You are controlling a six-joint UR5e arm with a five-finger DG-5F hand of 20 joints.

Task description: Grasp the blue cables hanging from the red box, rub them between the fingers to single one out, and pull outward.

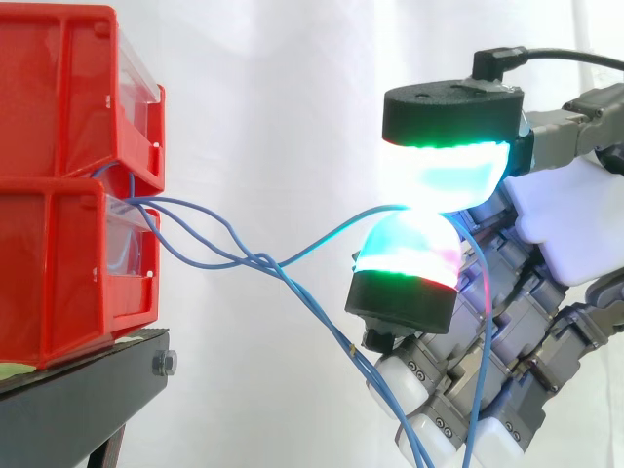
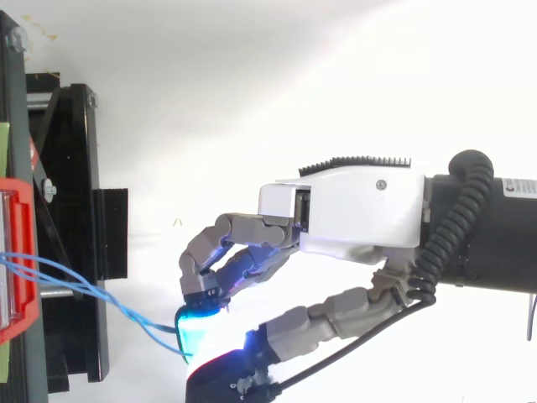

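Thin blue cables (image 1: pixel 224 249) come out of the gap between two stacked red bins (image 1: pixel 68 185) at the left and run rightward, twisting together near the middle. My hand (image 1: pixel 575 234) enters from the right. One blue cable rises to the pinch between two glowing pads (image 1: pixel 444 175), one above and one below, lit cyan, green and red. The other cables droop past the lower pad and hang down in front of the fingers. From above, the hand (image 2: pixel 352 214) has its fingers curled, with the blue cables (image 2: pixel 92 294) leading from the red bin (image 2: pixel 17 252) to the fingertips.
The bins rest on a black stand (image 1: pixel 88 390) at the lower left, seen from above as a black frame (image 2: pixel 71 252). A white curtain forms the backdrop. Open space lies between the bins and the hand.
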